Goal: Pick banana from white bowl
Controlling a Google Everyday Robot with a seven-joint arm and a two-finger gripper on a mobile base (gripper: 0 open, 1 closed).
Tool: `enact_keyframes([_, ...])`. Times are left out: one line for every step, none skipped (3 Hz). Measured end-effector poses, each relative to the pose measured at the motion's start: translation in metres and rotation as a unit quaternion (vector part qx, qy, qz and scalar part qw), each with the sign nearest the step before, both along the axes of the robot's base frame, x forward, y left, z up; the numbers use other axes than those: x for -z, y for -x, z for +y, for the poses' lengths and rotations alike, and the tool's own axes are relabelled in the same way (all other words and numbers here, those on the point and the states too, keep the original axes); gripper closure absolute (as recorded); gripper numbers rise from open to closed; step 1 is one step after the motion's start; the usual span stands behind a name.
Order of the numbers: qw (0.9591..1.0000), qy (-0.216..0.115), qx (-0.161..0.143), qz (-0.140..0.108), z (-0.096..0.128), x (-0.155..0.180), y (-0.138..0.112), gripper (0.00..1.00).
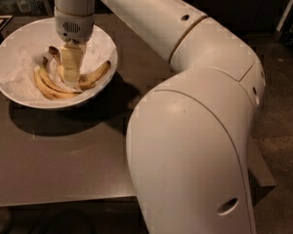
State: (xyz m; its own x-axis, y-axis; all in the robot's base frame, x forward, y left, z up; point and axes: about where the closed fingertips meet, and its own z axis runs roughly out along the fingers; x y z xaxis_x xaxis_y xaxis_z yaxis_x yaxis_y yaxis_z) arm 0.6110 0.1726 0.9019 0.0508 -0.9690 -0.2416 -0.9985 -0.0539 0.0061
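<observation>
The white bowl stands at the table's far left. In it lies the banana, yellow with brown spots, curving from its dark stem tip under the gripper to the bowl's right side. A thinner joined pair of bananas lies to its left. My gripper points straight down into the bowl, right over the middle of the banana, and hides that part of it.
The bowl rests on a dark brown table. My large white arm fills the right half of the view and hides the table's right side. Dark items sit at the far left edge behind the bowl.
</observation>
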Motion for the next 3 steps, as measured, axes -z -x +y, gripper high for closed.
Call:
enact_keyframes([0.9997,-0.002,0.017,0.015,-0.005,0.01,-0.011,0.29])
enact_keyframes([0.9993,-0.004,0.028,0.026,-0.007,0.018,-0.018,0.31])
enact_keyframes([0.9988,-0.004,0.033,0.035,-0.008,0.026,-0.022,0.37])
